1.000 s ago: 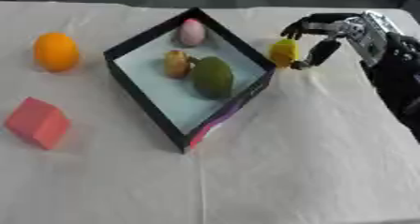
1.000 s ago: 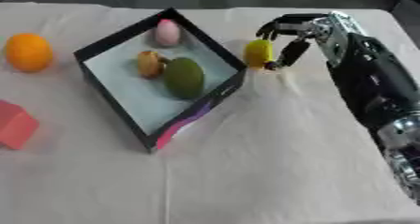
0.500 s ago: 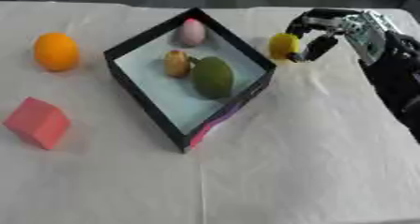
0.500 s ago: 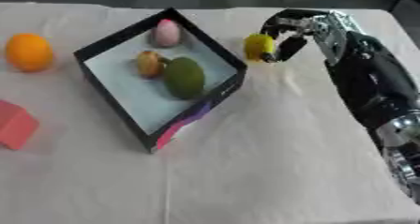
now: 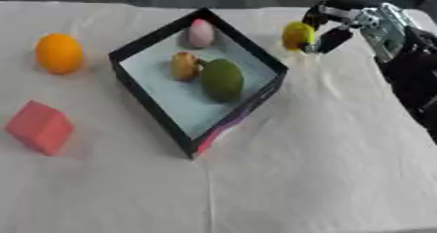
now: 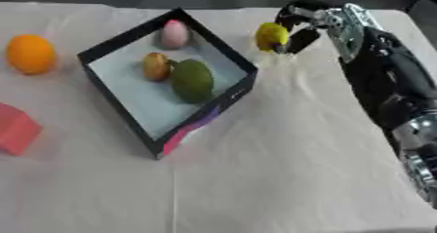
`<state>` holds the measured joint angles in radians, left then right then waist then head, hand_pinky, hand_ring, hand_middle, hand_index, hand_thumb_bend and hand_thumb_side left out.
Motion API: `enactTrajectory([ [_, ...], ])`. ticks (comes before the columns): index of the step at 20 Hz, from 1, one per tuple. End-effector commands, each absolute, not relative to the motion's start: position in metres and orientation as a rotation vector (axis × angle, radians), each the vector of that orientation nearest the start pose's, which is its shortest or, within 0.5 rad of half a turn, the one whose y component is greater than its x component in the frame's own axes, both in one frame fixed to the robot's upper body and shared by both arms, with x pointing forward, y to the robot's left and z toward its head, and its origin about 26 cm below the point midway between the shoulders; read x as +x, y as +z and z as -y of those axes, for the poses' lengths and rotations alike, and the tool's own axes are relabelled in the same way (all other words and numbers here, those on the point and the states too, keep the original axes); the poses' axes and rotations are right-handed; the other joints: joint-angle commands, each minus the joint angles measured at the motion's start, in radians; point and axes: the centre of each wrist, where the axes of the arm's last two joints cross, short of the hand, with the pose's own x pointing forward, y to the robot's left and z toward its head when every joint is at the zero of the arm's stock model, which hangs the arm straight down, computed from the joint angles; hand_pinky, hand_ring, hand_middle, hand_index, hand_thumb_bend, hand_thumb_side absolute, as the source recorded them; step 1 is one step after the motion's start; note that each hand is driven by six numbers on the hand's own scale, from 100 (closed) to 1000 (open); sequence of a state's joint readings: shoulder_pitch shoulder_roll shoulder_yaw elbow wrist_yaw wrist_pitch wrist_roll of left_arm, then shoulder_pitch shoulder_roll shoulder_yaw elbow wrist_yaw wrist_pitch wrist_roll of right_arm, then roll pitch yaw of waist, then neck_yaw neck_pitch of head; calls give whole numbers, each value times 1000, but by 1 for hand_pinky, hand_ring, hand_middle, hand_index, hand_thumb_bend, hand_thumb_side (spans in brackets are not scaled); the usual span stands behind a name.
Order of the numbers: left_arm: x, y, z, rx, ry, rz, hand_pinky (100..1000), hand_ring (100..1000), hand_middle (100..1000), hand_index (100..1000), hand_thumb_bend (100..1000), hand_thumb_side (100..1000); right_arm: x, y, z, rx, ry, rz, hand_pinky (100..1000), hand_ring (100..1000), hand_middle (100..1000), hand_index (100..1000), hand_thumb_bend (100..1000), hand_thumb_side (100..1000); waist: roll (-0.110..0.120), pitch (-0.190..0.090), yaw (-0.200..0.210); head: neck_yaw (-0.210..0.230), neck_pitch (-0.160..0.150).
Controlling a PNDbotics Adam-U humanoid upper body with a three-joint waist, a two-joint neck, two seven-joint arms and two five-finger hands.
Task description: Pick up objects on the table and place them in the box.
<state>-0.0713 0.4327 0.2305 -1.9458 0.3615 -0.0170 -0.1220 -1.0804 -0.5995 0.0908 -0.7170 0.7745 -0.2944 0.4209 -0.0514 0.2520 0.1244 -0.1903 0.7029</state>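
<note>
A black box (image 5: 148, 51) with a pale floor sits at the middle of the table, turned like a diamond. Inside it lie a pink egg-shaped thing (image 5: 201, 32), a small brownish fruit (image 5: 184, 65) and a dark green fruit (image 5: 222, 79). Just behind the box's right corner my right hand (image 5: 334, 26) is shut on a small yellow fruit (image 5: 298, 34), fingers curled over it and thumb below. An orange (image 5: 60, 53) and a red block (image 5: 39, 127) lie on the cloth left of the box. My left hand shows in no view.
A white wrinkled cloth (image 5: 290, 168) covers the table. My right forearm (image 6: 384, 76) runs down the right side. The table's far edge lies just behind the box and the hand.
My right hand has closed round the yellow fruit and lifted it slightly. The things in the box and on the left have not moved.
</note>
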Motion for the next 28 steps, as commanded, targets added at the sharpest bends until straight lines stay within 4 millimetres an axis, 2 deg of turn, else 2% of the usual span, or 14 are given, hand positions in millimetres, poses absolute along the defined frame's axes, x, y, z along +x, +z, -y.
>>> enactTrajectory([
  [1, 268, 171, -360, 70, -214, 2099, 959, 847, 787, 842, 100, 714, 480, 283, 372, -933, 1328, 1456, 808, 687, 542, 668, 236, 200, 12, -25, -1, 1, 5],
  [4, 267, 171, -361, 71, -213, 2100, 960, 847, 788, 843, 100, 712, 477, 297, 370, -925, 1291, 1510, 809, 674, 535, 664, 174, 143, 11, -26, -1, 1, 6],
  [7, 267, 171, -361, 70, -212, 2102, 960, 848, 789, 843, 100, 710, 473, 313, 358, -889, 1283, 1608, 809, 664, 531, 661, 141, 102, 11, -28, -3, 3, 8],
  [11, 267, 172, -361, 69, -211, 2105, 961, 848, 789, 843, 100, 705, 463, 334, 330, -852, 1350, 1728, 799, 659, 528, 656, 212, 114, 11, -31, -4, 2, 9],
  [14, 267, 173, -361, 69, -208, 2110, 961, 848, 790, 843, 100, 703, 456, 338, 304, -807, 1432, 1793, 796, 656, 528, 656, 213, 112, 10, -32, -4, 0, 9],
  [17, 266, 174, -361, 71, -200, 2116, 962, 848, 791, 843, 100, 700, 451, 335, 280, -766, 1499, 1824, 793, 654, 528, 655, 220, 124, 9, -34, -4, -2, 14],
  [21, 266, 175, -362, 72, -190, 2116, 963, 848, 791, 843, 100, 701, 451, 322, 258, -722, 1561, 1819, 790, 655, 527, 655, 232, 138, 8, -35, -3, 2, 17],
  [22, 266, 175, -362, 73, -188, 2116, 963, 848, 791, 843, 100, 701, 452, 318, 254, -719, 1570, 1811, 790, 655, 527, 655, 232, 140, 8, -35, -2, 2, 17],
  [23, 266, 175, -362, 72, -186, 2116, 963, 848, 792, 842, 100, 700, 454, 314, 251, -717, 1579, 1799, 789, 656, 526, 655, 289, 109, 8, -35, -1, 1, 17],
  [24, 266, 175, -361, 71, -184, 2117, 963, 848, 792, 842, 100, 700, 456, 309, 248, -718, 1586, 1785, 789, 656, 527, 655, 240, 155, 8, -36, 0, 0, 18],
  [28, 266, 176, -361, 68, -181, 2123, 964, 849, 793, 842, 100, 696, 466, 287, 242, -745, 1609, 1716, 785, 659, 528, 653, 268, 194, 9, -36, 5, -2, 18],
])
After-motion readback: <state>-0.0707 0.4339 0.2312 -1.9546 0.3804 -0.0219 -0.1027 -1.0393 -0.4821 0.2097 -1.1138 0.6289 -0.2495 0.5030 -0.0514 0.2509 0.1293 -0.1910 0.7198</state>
